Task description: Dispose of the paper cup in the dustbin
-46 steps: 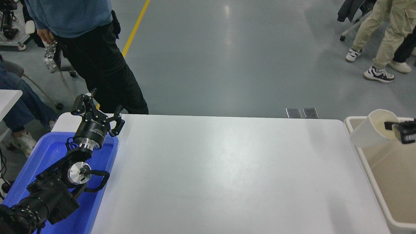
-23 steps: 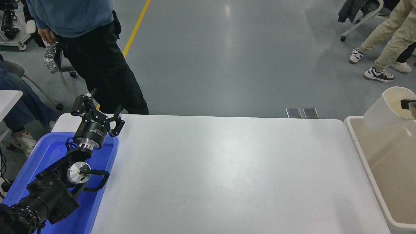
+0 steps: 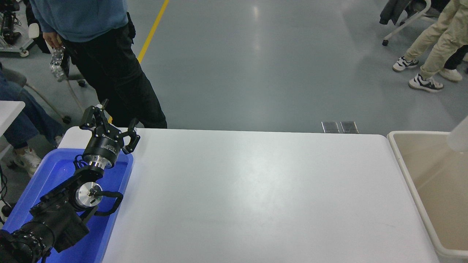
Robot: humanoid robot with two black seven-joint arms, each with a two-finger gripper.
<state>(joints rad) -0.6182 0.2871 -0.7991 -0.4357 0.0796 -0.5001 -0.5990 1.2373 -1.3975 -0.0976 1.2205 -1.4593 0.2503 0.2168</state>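
Only a white sliver of the paper cup point(image 3: 461, 138) shows at the right edge, above the beige dustbin point(image 3: 402, 157) that stands off the table's right end. The cup's rim and inside are out of view. My right gripper is out of the picture, so I cannot see what holds the cup. My left gripper point(image 3: 109, 122) is parked at the lower left over the blue tray point(image 3: 55, 175), open and empty.
The white table point(image 3: 256, 197) lies between the tray and the dustbin. A person in a blue top and black trousers point(image 3: 109, 65) stands at the far left corner. Another person's legs point(image 3: 431, 44) are at the top right.
The cup has moved right, almost out of the picture, over the dustbin. The right gripper, partly visible before, has left the view. The left arm has not moved.
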